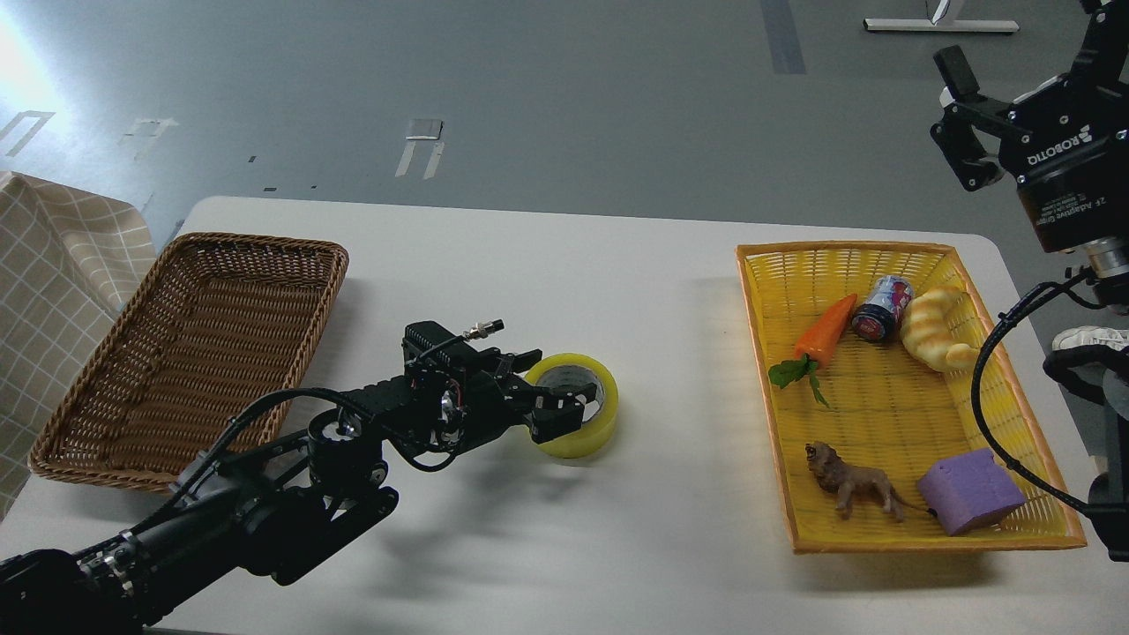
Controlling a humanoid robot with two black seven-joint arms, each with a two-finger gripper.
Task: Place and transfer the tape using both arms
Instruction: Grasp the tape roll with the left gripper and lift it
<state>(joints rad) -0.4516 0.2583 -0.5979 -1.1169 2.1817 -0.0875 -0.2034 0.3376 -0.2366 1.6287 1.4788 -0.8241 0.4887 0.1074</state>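
Observation:
The tape (584, 416), a yellow roll with a grey-white core, lies flat on the white table (547, 265) near its middle. My left gripper (545, 388) is low at the roll's left side. Its fingers (554, 414) are spread, one at the far left of the rim and one over the near left wall. They hide that part of the roll. I cannot tell whether they touch it. My right gripper (960, 119) is open and empty, high above the table's far right corner.
An empty brown wicker basket (190, 353) stands at the left. A yellow basket (882, 388) at the right holds a carrot (825, 331), a can (882, 307), a croissant toy (935, 329), a lion figure (851, 481) and a purple block (968, 489). Checked cloth (53, 291) hangs at far left.

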